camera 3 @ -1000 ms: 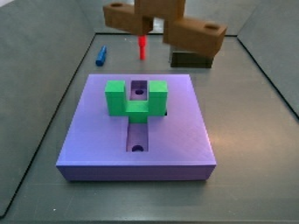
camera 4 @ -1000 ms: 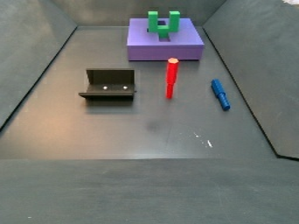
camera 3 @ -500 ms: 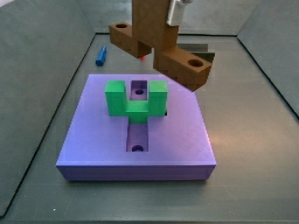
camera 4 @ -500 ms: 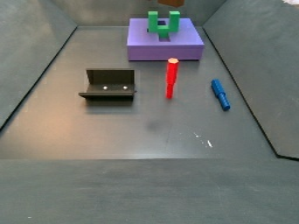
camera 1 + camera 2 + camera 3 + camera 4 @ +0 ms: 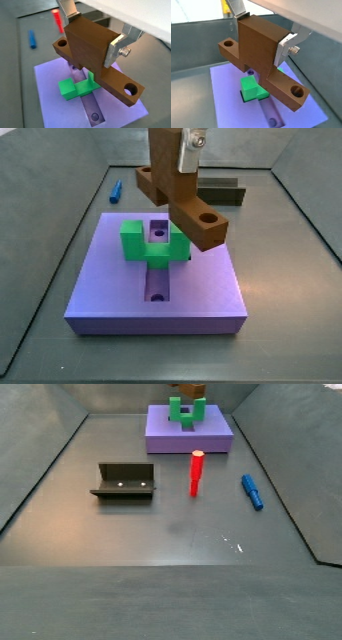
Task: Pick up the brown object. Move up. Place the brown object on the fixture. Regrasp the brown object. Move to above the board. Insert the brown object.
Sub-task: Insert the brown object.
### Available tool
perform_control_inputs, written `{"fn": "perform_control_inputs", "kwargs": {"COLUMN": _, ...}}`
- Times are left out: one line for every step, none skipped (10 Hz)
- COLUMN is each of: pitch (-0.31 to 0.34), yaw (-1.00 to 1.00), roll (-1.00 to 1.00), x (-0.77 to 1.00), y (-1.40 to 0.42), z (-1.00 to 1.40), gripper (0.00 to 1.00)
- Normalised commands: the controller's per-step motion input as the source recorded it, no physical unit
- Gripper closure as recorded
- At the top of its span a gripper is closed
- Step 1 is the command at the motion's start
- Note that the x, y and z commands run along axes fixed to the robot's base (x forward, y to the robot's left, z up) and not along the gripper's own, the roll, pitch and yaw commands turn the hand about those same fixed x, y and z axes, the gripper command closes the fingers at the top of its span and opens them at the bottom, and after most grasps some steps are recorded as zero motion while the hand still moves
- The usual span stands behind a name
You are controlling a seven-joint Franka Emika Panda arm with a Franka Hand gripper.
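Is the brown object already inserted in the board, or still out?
Out. The hand, shut on the brown object, holds it above the board and green block.

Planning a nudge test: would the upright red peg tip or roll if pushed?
The red peg stands tall on a narrow end, so it probably tips easily. It looks round, so it likely rolls afterwards. The claw is over the board.

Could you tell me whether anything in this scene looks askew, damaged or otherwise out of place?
Nothing stands out. The gripper holds the brown object over the board, above the green U-shaped block. The fixture sits empty, the red peg stands upright, and the blue peg lies flat.
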Motion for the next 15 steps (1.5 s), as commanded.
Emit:
{"fn": "perform_control_inputs", "kwargs": {"pitch": -0.346, "yaw": -0.71, "roll": -0.03, "x": -0.08, "y": 0.0, "z": -0.13, "gripper": 1.0}}
{"fn": "perform_control_inputs", "kwargs": {"pitch": -0.366, "yaw": -0.6, "roll": 0.03, "x": -0.17, "y": 0.0, "z": -0.05, "gripper": 1.0}}
{"fn": "perform_control_inputs", "kwargs": {"pitch": -0.191, "yaw": -0.7, "roll": 0.19, "x": -0.13, "y": 0.0, "z": 0.0, "gripper": 1.0}}
{"fn": "perform_control_inputs", "kwargs": {"pitch": -0.134, "yaw": -0.71, "roll": 0.26, "x": -0.13, "y": 0.0, "z": -0.07, "gripper": 1.0}}
{"fn": "perform_control_inputs", "kwargs": {"pitch": -0.094, "yaw": -0.76, "roll": 0.32, "x": -0.13, "y": 0.0, "z": -0.03, "gripper": 1.0}}
{"fn": "perform_control_inputs", "kwargs": {"pitch": -0.067, "yaw": -0.73, "roll": 0.33, "x": -0.2, "y": 0.0, "z": -0.03, "gripper": 1.0}}
{"fn": "perform_control_inputs", "kwargs": {"pitch": -0.006, "yaw": -0.66, "roll": 0.29, "x": -0.1, "y": -0.12, "z": -0.11, "gripper": 1.0}}
{"fn": "perform_control_inputs", "kwargs": {"pitch": 0.0, "yaw": -0.21, "roll": 0.0, "x": 0.0, "y": -0.17, "z": -0.35, "gripper": 1.0}}
{"fn": "perform_control_inputs", "kwargs": {"pitch": 0.013, "yaw": -0.23, "roll": 0.0, "x": 0.0, "y": -0.1, "z": -0.31, "gripper": 1.0}}
{"fn": "perform_control_inputs", "kwargs": {"pitch": 0.0, "yaw": -0.21, "roll": 0.0, "x": -0.02, "y": 0.0, "z": -0.34, "gripper": 1.0}}
{"fn": "perform_control_inputs", "kwargs": {"pitch": 0.0, "yaw": -0.15, "roll": -0.14, "x": -0.04, "y": 0.03, "z": -0.38, "gripper": 1.0}}
{"fn": "perform_control_inputs", "kwargs": {"pitch": 0.0, "yaw": -0.17, "roll": -0.07, "x": -0.03, "y": 0.01, "z": -0.25, "gripper": 1.0}}
{"fn": "perform_control_inputs", "kwargs": {"pitch": 0.0, "yaw": -0.2, "roll": -0.03, "x": -0.03, "y": 0.01, "z": -0.22, "gripper": 1.0}}
{"fn": "perform_control_inputs", "kwargs": {"pitch": 0.0, "yaw": -0.17, "roll": -0.05, "x": -0.05, "y": 0.0, "z": -0.26, "gripper": 1.0}}
{"fn": "perform_control_inputs", "kwargs": {"pitch": 0.0, "yaw": -0.12, "roll": -0.07, "x": -0.07, "y": 0.0, "z": -0.25, "gripper": 1.0}}
